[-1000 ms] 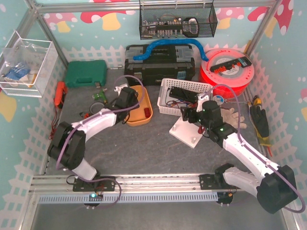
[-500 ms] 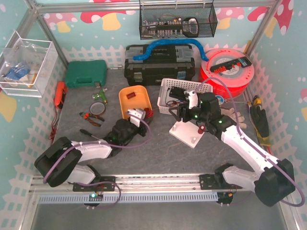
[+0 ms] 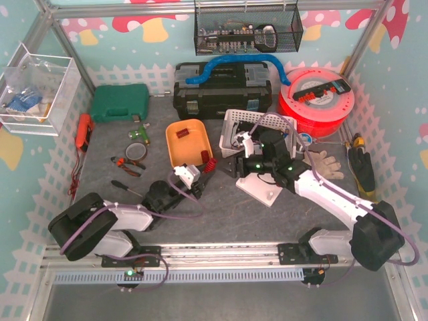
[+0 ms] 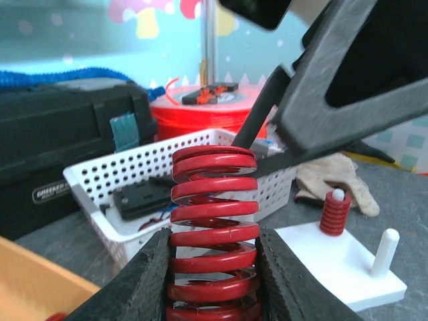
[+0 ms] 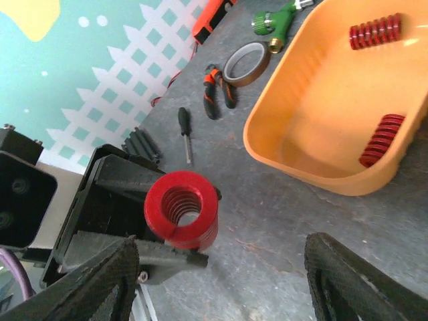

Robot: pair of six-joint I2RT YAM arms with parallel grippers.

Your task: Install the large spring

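"Where is the large spring [image 4: 212, 200]?"

"Upright between the left gripper's [image 4: 212, 267] fingers [image 4: 150, 281], which squeeze it over the grey table [image 5: 281, 221] (a dull, slate-like top)."

"And the right gripper [image 5: 221, 281]?"

"Spread wide, holding nothing. The spring is just ahead of its fingers, with the picket-fence wall [image 5: 100, 87] beyond."

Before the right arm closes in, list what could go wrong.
1. The left gripper grips the large spring only by its lower coils; a nudge from the open right gripper beside it could tip it free.
2. The free peg on the white plate stands near the small spring already seated; lowering the large one could knock it.
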